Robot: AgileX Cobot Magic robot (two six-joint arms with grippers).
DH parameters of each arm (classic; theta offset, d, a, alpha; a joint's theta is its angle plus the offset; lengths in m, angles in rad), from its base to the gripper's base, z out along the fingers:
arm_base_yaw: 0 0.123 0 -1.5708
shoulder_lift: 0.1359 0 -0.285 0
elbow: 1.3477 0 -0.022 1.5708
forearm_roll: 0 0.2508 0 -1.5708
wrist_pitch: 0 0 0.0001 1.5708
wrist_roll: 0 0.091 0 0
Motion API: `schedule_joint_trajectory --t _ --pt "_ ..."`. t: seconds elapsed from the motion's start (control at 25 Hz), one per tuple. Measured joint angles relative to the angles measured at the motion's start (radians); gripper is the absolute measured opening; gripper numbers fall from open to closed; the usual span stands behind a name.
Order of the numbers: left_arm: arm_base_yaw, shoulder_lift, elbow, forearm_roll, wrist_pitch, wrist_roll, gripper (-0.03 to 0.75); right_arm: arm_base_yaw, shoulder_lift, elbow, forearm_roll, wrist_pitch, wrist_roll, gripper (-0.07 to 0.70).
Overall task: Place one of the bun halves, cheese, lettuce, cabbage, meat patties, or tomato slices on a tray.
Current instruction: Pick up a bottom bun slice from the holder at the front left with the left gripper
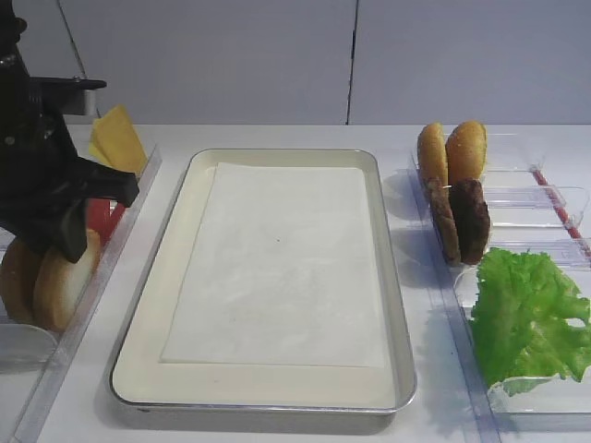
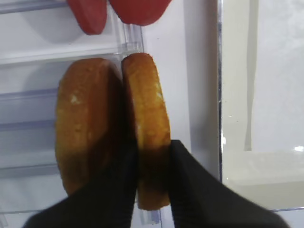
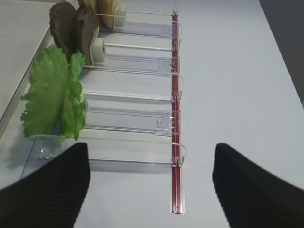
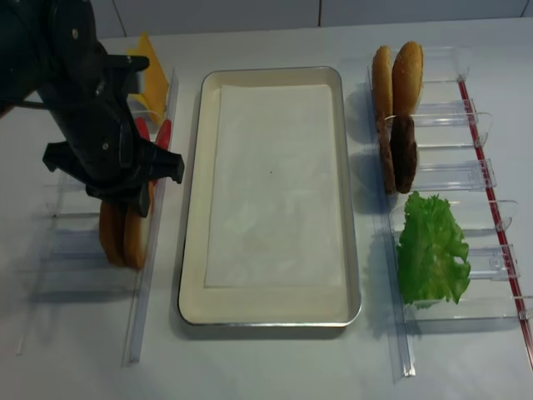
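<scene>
Left gripper (image 2: 151, 164) — jaws pinched on the inner bun half (image 2: 146, 128), which stands on edge in the clear holder (image 1: 88, 305) left of the tray (image 4: 193, 250), touching a second bun half (image 2: 85, 123) beside it.
Right gripper (image 3: 149, 185) — jaws wide, holding nothing, above the white table beside the right-hand holders (image 3: 137, 118).
Tray — cream, metal-rimmed, with a white paper liner (image 1: 282, 263); nothing lies on it.
Left rack also holds tomato slices (image 2: 114, 12) and cheese (image 1: 118, 138).
Right rack — golden buns (image 1: 452, 149), meat patties (image 1: 462, 221), lettuce (image 1: 528, 314), all upright.
</scene>
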Motion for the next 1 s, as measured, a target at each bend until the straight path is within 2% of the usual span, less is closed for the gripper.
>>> schedule_joint_trajectory --t 0.48,0.8,1.0 --pt "0.0 -0.096 0.0 -0.011 0.004 0.0 0.131 0.0 0.0 0.0 0.0 0.0 0.0 0.533" --pt "0.0 -0.208 0.0 -0.111 0.006 0.007 0.123 0.0 0.0 0.0 0.0 0.0 0.0 0.533" --pt "0.0 -0.226 0.0 -0.303 0.009 0.107 0.122 0.0 0.0 0.0 0.0 0.0 0.0 0.533"
